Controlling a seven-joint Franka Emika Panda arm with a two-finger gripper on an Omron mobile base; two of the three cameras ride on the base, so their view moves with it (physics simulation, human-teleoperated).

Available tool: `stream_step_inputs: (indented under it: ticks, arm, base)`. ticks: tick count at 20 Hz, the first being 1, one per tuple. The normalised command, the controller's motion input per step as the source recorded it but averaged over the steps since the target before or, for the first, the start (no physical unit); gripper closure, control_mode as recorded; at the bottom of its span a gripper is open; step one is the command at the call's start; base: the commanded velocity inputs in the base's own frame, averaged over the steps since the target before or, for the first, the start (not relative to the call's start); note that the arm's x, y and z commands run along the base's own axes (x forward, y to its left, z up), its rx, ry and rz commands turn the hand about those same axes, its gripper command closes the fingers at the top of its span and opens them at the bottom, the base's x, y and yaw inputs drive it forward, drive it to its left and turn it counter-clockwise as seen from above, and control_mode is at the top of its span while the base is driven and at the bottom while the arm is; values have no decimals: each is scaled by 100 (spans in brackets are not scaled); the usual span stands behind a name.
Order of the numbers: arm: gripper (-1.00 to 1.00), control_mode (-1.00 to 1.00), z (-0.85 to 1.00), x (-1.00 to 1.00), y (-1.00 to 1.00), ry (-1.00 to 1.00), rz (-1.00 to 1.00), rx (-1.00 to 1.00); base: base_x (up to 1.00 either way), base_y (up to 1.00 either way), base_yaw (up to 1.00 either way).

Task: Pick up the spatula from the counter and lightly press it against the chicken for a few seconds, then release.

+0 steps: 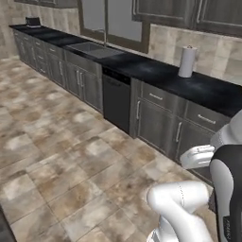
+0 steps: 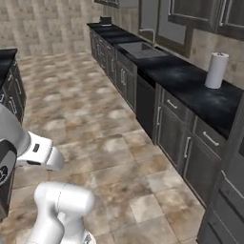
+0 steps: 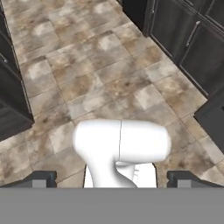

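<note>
Where the spatula and the chicken lie I cannot tell from these views. The jaws stand as wide as they go. The two dark finger tips [image 3: 43, 179] sit far apart at the bottom corners of the hand view, gripping nothing and touching nothing. They point down toward the floor [image 3: 109, 74], a mottled brown and grey tile, and hang clear above it. In the hand view, dark doors [image 3: 183, 39] with slim handles run along the upper right. Another dark cabinet [image 3: 11, 100] edges in from the left, with the floor lying open between the two.

In the base views the white arm [image 1: 184, 203] is folded low and close over the base, out on the floor and well apart from the tabletop [image 1: 156, 71]. The tabletop is a long black run along the tiled wall. A white roll [image 1: 187, 61] stands upright on it, near the wall. Farther along, a sink [image 1: 87, 48] is set into the tabletop, with a faucet [image 1: 103, 35] rising behind it below a window. Under the tabletop, between the roll and the sink, is the flat black front of a dishwasher [image 1: 116, 100]. On both sides of it are grey drawers and doors with pale bar handles. At the far end of the run sits a small dark appliance [image 1: 33, 21], too small to name. Dark upper cabinets [image 1: 189, 14] hang on the wall above the roll.
</note>
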Motion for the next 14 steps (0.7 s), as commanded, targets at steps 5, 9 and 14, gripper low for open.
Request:
stream_step_inputs:
  ticks: [5,9,14]
  arm:
    - [-100,100,0,0,0,0,0,0]
    - [-100,100,0,0,0,0,0,0]
    - [-100,100,0,0,0,0,0,0]
  base:
    - [80,-31,49]
    - [86,-38,45]
    - [93,-51,37]
